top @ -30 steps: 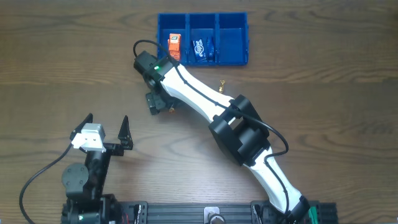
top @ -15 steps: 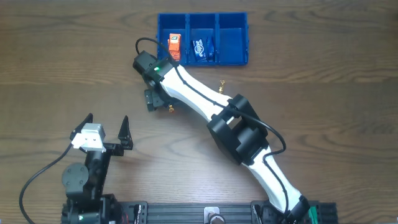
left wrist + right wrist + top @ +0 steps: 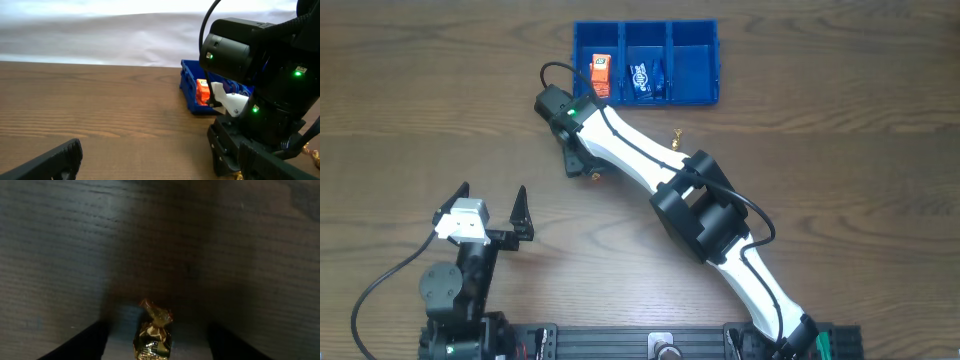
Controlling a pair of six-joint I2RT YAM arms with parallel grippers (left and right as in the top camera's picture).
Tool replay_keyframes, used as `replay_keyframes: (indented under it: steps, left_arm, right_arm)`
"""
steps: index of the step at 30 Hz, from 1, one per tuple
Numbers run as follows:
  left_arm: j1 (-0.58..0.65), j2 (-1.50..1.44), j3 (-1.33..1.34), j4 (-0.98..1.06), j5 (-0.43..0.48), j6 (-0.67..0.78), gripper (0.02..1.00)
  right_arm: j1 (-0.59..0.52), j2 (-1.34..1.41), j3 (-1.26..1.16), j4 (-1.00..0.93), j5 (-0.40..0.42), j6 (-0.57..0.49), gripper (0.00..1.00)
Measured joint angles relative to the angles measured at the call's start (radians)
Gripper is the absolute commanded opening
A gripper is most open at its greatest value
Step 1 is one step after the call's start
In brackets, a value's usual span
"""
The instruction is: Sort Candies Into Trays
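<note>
Jaws of the right gripper (image 3: 157, 329) are standing apart, straddling a gold-wrapped candy (image 3: 152, 339) lying on the table (image 3: 60, 240), near-left of the blue tray (image 3: 645, 101). Light and crinkly, it is probably wanting a pinch across its round body. Left gripper (image 3: 490, 208) is hanging wide open.

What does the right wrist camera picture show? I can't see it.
A gold-wrapped candy sits on the dark wooden table, between the right end effector's two open fingers, touching neither.
</note>
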Motion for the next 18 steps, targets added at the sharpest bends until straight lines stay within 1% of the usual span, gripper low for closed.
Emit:
replay_keyframes:
  steps: [1,4,7,10,18]
  left_arm:
    - [0.000,0.000,0.000,0.000,0.000,0.000,0.998]
    - [0.000,0.000,0.000,0.000,0.000,0.000,0.998]
    - [0.000,0.000,0.000,0.000,0.000,0.000,0.998]
    - [0.000,0.000,0.000,0.000,0.000,0.000,0.998]
    - [0.000,0.000,0.000,0.000,0.000,0.000,0.998]
  right_arm:
    - [0.000,0.000,0.000,0.000,0.000,0.000,0.446]
    - [0.000,0.000,0.000,0.000,0.000,0.003,0.327]
    - [0.000,0.000,0.000,0.000,0.001,0.002,0.167]
    - [0.000,0.000,0.000,0.000,0.002,-0.001,0.038]
    - [-0.002,-0.004,0.001,0.002,0.017,-0.013,0.036]
